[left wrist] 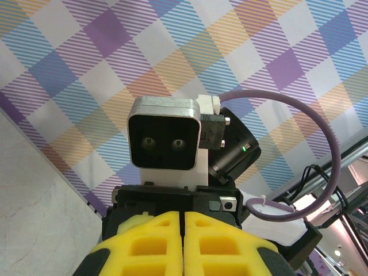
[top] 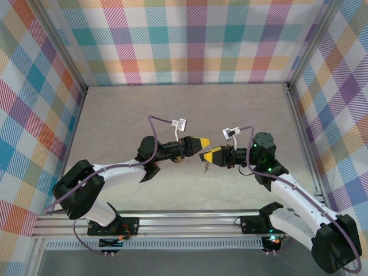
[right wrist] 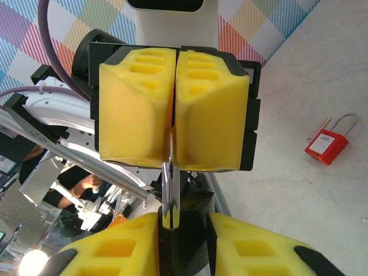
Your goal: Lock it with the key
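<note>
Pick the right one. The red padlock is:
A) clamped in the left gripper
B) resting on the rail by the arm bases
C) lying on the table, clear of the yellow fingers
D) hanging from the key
C: in the right wrist view the red padlock lies on the table off to the side, while the left gripper pinches only the key.
</note>
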Action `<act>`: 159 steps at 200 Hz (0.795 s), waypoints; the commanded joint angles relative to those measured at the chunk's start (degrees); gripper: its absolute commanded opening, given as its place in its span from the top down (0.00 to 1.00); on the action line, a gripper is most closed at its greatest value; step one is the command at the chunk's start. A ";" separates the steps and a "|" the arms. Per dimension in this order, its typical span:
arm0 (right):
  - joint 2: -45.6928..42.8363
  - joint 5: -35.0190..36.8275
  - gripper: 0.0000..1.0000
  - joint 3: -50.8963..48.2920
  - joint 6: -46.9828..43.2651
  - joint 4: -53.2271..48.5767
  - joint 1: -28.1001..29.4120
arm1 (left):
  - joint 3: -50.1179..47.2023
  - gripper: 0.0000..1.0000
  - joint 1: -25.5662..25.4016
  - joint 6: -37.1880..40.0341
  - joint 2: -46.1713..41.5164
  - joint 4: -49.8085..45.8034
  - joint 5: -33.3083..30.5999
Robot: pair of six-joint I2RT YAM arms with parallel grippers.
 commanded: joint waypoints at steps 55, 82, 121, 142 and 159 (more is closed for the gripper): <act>2.00 1.24 0.89 -0.72 0.59 1.08 0.67 | 1.01 1.00 -0.68 2.99 -3.18 1.75 0.93; 2.33 0.72 0.92 -1.30 1.27 2.33 0.76 | 1.01 1.00 -0.65 4.33 -4.11 -0.52 0.38; 3.17 0.42 0.78 -1.52 1.59 3.51 1.67 | 1.09 1.00 -0.66 5.52 -4.83 -2.49 -0.62; 4.25 0.20 0.71 -1.01 1.35 3.99 2.57 | 1.42 1.00 -0.65 5.33 -4.53 -2.76 -0.52; 5.20 0.42 0.72 -0.74 1.24 3.95 3.20 | 1.45 1.00 -0.65 5.41 -4.70 -3.05 -0.61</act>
